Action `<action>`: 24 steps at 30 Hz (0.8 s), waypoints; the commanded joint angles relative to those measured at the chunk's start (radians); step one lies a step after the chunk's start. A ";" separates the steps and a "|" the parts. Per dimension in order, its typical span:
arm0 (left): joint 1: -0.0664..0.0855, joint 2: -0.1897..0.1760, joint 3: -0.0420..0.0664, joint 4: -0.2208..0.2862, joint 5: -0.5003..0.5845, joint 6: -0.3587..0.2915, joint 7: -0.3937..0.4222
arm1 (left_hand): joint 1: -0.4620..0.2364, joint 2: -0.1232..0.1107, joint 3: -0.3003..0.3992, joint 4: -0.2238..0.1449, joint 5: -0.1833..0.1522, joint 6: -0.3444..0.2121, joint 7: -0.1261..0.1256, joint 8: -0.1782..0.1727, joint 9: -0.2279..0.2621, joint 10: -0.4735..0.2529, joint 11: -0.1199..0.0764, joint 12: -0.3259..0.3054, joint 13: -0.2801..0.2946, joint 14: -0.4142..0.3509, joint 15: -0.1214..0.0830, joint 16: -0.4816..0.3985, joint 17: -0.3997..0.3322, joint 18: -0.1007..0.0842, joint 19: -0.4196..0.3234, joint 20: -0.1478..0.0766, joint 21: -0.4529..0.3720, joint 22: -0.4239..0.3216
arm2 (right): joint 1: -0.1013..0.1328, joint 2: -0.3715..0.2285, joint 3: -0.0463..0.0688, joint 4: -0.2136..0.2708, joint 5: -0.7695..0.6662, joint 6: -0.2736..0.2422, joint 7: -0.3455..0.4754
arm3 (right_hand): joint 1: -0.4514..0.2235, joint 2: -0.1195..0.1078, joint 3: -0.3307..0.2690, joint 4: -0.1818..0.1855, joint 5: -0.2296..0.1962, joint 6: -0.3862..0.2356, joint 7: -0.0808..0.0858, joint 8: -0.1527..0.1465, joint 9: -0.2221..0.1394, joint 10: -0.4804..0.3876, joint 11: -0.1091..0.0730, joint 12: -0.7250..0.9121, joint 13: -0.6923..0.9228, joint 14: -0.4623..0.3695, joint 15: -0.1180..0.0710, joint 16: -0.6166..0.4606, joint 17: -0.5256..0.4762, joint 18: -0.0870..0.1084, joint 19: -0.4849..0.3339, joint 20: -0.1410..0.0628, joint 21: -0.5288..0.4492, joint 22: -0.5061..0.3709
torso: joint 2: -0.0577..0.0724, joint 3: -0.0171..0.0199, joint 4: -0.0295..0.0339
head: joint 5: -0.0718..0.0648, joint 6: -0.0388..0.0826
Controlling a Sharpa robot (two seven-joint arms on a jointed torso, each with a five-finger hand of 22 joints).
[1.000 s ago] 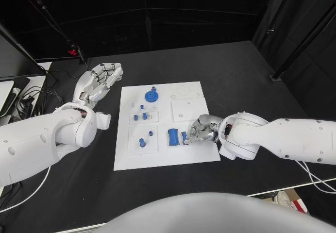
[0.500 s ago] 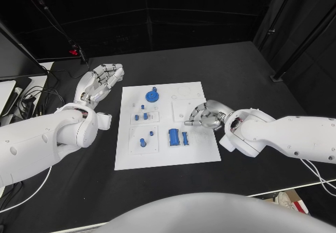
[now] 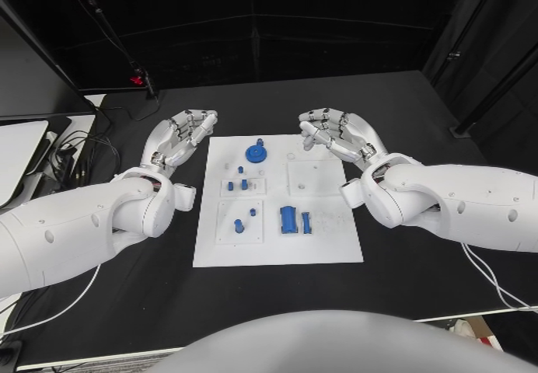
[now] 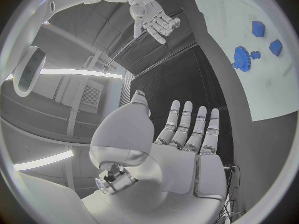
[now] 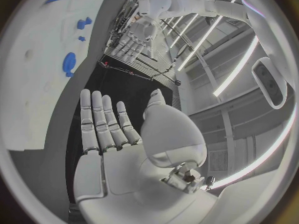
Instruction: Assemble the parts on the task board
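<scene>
**Inspector:** Hands? Parts?

**Assistant:** Left hand and right hand were spread, holding nothing, flanking the board's far edge. Blue parts sat mid-board; probably light, stiff, slick, best pinched by their sides.

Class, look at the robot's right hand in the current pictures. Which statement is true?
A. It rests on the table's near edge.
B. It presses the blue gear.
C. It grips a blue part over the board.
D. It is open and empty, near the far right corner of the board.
D: the right hand has its fingers spread with nothing in them, by the far right corner of the white board, apart from the blue gear.
</scene>
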 commanded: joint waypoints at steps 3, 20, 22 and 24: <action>-0.005 -0.006 0.001 0.015 0.001 -0.031 0.252 | -0.044 -0.090 0.072 0.004 -0.013 -0.027 0.008 -0.023 0.001 -0.036 -0.013 0.000 -0.001 -0.038 -0.071 0.002 -0.002 0.033 -0.058 -0.022 -0.019 -0.051 | 0.003 0.039 0.000 -0.027 0.124 0.053 0.218 | -0.192 -0.200 0.197 0.015 -0.062 -0.147 -0.092 0.015 -0.001 -0.202 -0.002 -0.127 -0.117 -0.234 0.011 -0.144 -0.121 -0.027 -0.158 0.026 -0.175 -0.124 | 0.001 -0.0015 0.0001 | 0.030 0.026; -0.080 -0.040 0.100 0.097 0.064 -0.135 -0.067 | -1.023 -0.046 0.195 -0.293 -0.193 -0.446 -0.097 -0.610 -0.064 -0.398 -0.151 -0.569 -0.066 -0.174 -0.230 -0.688 -0.066 -0.076 -0.320 -0.282 -0.079 -0.464 | -0.019 0.100 0.028 -0.063 0.207 -0.030 0.113 | -0.996 -0.100 0.313 -0.282 -0.228 -0.366 -0.143 -0.405 -0.328 -0.547 -0.233 -0.443 -0.682 -0.578 -0.185 -0.572 -0.691 -0.106 -0.582 -0.220 -0.417 -0.912 | -0.029 -0.0034 -0.0195 | 0.058 0.096; -0.107 -0.052 0.139 0.127 0.088 -0.179 -0.093 | -1.061 -0.046 0.195 -0.293 -0.193 -0.446 -0.097 -0.610 -0.064 -0.398 -0.151 -0.641 -0.066 -0.174 -0.230 -0.776 -0.066 -0.076 -0.320 -0.282 -0.079 -0.464 | -0.028 0.118 0.040 -0.071 0.253 -0.055 0.096 | -1.031 -0.100 0.313 -0.282 -0.228 -0.366 -0.143 -0.476 -0.328 -0.547 -0.233 -0.443 -0.763 -0.578 -0.185 -0.572 -0.770 -0.106 -0.582 -0.220 -0.417 -1.000 | -0.042 -0.0047 -0.0286 | 0.070 0.120; -0.131 -0.063 0.174 0.154 0.110 -0.218 -0.116 | -1.148 -0.046 0.195 -0.293 -0.193 -0.446 -0.097 -0.610 -0.064 -0.398 -0.151 -0.641 -0.066 -0.174 -0.230 -0.776 -0.066 -0.076 -0.320 -0.282 -0.079 -0.464 | -0.037 0.137 0.053 -0.079 0.304 -0.084 0.078 | -1.117 -0.100 0.313 -0.282 -0.228 -0.366 -0.143 -0.476 -0.328 -0.547 -0.233 -0.443 -0.763 -0.578 -0.185 -0.572 -0.770 -0.106 -0.582 -0.220 -0.417 -1.000 | -0.056 -0.0063 -0.0393 | 0.085 0.147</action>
